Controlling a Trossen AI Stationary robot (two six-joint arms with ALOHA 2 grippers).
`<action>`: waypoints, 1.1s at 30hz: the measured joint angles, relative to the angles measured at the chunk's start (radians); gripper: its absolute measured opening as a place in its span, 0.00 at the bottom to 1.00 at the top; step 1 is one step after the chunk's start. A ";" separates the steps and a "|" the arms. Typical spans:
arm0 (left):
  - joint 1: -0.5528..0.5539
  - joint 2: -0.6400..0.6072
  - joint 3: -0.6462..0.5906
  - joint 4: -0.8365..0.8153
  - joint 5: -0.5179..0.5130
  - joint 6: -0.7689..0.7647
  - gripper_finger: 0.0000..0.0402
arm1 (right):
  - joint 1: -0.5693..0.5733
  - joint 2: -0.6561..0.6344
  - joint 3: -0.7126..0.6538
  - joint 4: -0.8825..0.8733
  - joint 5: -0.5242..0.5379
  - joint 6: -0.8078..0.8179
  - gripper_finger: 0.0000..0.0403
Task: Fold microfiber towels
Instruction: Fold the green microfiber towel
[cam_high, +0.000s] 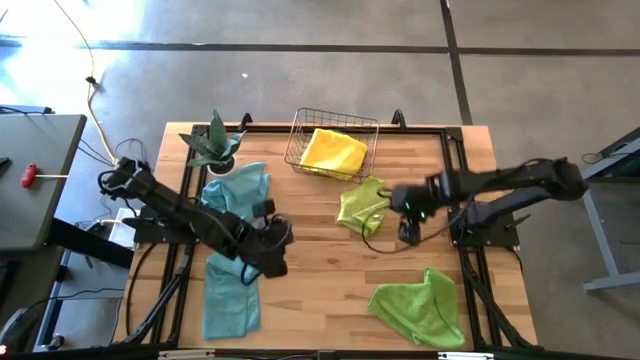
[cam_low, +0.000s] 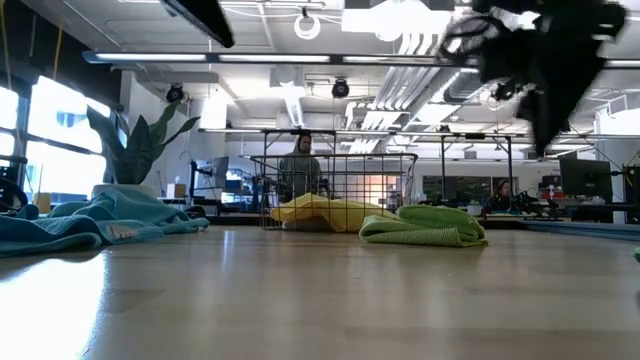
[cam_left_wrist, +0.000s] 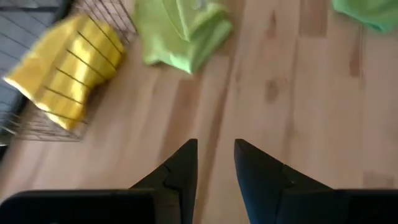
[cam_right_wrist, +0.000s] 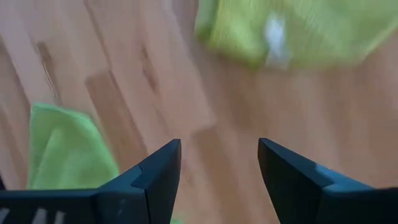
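Note:
Teal towel cloth (cam_high: 232, 190) lies crumpled at the table's left, showing on both sides of my left arm. A yellow towel (cam_high: 333, 152) rests in the wire basket (cam_high: 300, 128) at the far edge. One lime green towel (cam_high: 362, 205) lies bunched at mid-table and another (cam_high: 420, 305) lies near the front right. My left gripper (cam_left_wrist: 216, 149) hangs nearly closed over bare wood just right of the teal cloth (cam_high: 280, 240). Beside the middle green towel, my right gripper (cam_right_wrist: 219, 149) is partly open above the table (cam_high: 410, 222). Nothing is between either pair of fingers.
A spiky green potted plant (cam_high: 215, 145) stands at the far left corner, behind the teal cloth. Bare wood (cam_high: 320, 275) lies between the two arms and toward the front edge. In the low view, people sit in the room beyond the basket (cam_low: 340, 185).

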 joint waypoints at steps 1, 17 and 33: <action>-0.015 0.001 -0.015 0.002 0.001 -0.013 0.23 | 0.039 -0.011 -0.035 0.016 0.006 0.090 0.51; -0.120 0.019 -0.060 0.147 -0.003 -0.040 0.23 | 0.590 0.037 -0.114 0.001 0.025 1.312 0.51; -0.111 0.018 -0.060 0.165 -0.022 0.047 0.23 | 0.794 0.264 0.025 0.020 -0.056 1.548 0.51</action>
